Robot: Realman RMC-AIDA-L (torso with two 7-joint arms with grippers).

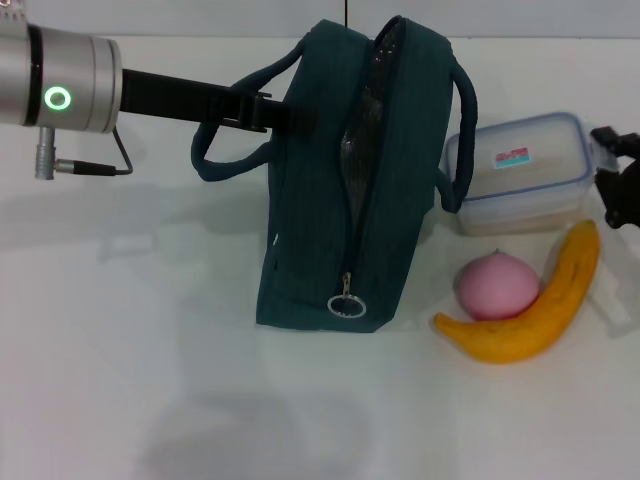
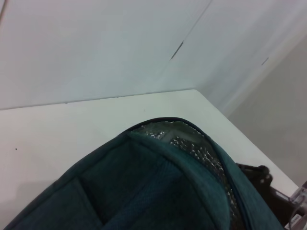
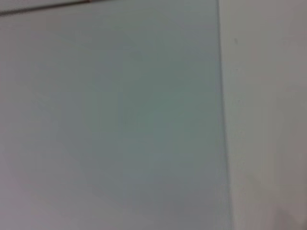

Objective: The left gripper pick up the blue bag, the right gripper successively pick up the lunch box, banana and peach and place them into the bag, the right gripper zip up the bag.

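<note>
The blue bag [image 1: 330, 210] stands upright in the middle of the table, its zipper undone and the silver lining [image 1: 365, 110] showing; the ring pull [image 1: 346, 306] hangs low at the front. My left gripper [image 1: 262, 112] reaches in from the left and is shut on the bag's upper side by the handle. The left wrist view looks down on the bag's top edge [image 2: 158, 191]. The lunch box [image 1: 520, 172] lies right of the bag. My right gripper [image 1: 608, 158] is shut on the lunch box's right end. In front lie the peach [image 1: 497, 285] and the banana [image 1: 535, 305].
The white table [image 1: 120, 330] extends left and forward of the bag. The right wrist view holds only blank pale surfaces. The table's far corner [image 2: 194, 91] meets a white wall.
</note>
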